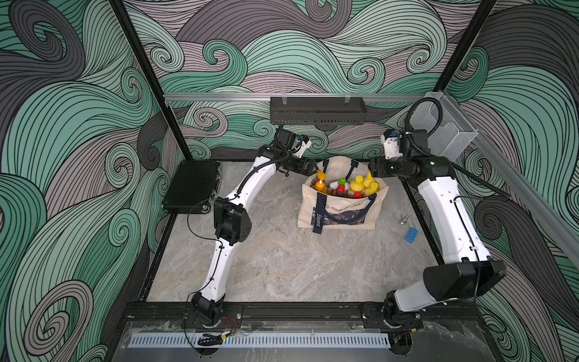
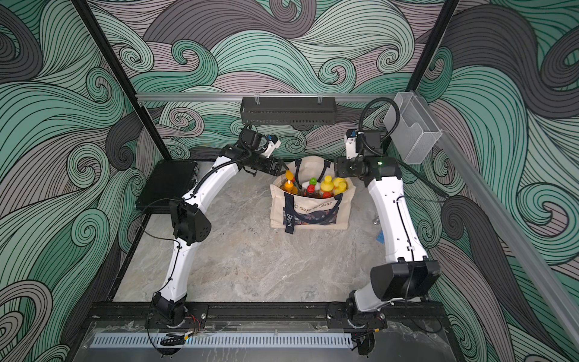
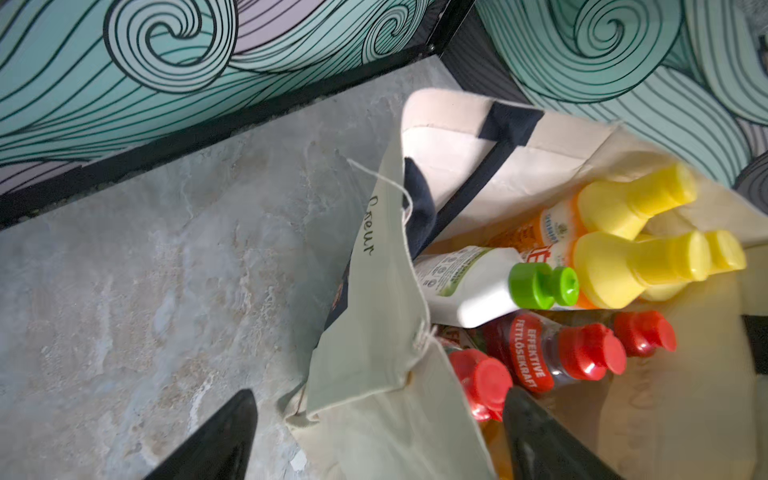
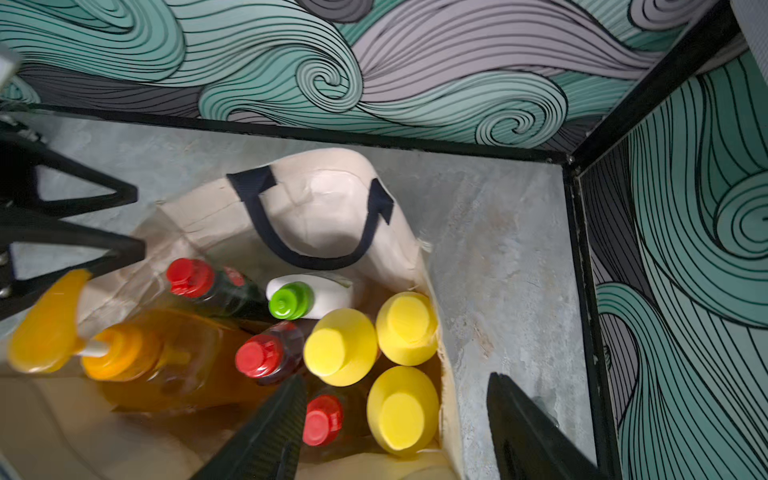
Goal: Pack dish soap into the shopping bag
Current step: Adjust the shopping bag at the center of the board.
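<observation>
Both claws hung spread and empty, the left claw point(image 3: 378, 392) over one end of the shopping bag point(image 1: 305, 216), the right claw point(image 4: 397, 377) over the other. Inside stood the dish soap bottles point(image 4: 340, 347), eight by my count. I saw none left on the table point(image 1: 282, 266); packing looked finished.

Soft even light; wrist views smeared, perhaps by motion; corners bowed.

Stereo pair high at the front, two wrist close-ups.
You see the whole scene from above; both wrists look down into the shopping bag point(image 4: 328, 203).
</observation>
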Robot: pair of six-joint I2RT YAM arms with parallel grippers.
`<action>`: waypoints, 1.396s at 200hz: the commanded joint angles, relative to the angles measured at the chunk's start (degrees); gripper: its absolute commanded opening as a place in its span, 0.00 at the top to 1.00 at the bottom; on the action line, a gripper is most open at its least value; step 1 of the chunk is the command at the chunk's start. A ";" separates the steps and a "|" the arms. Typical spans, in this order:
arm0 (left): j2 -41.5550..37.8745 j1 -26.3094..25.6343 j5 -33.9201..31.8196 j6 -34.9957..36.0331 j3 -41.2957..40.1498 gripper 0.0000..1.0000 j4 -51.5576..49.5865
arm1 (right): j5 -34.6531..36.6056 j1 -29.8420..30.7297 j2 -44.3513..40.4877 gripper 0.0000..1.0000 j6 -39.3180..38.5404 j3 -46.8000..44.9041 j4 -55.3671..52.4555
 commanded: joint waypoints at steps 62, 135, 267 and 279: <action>1.48 -0.61 -3.21 0.80 0.99 0.35 -4.12 | -1.10 -3.39 9.19 0.38 0.41 1.70 -4.72; -0.66 -1.30 -3.52 0.72 -1.69 0.55 -3.83 | -4.92 -5.45 13.08 0.45 2.03 5.39 -4.57; -3.01 -2.29 -4.28 0.69 -3.56 0.57 -2.56 | -10.66 -7.53 15.29 0.36 3.41 8.50 -1.80; -3.22 -2.45 -4.32 0.76 -3.54 0.58 -2.64 | -10.65 -7.49 16.72 0.37 2.98 9.13 -2.36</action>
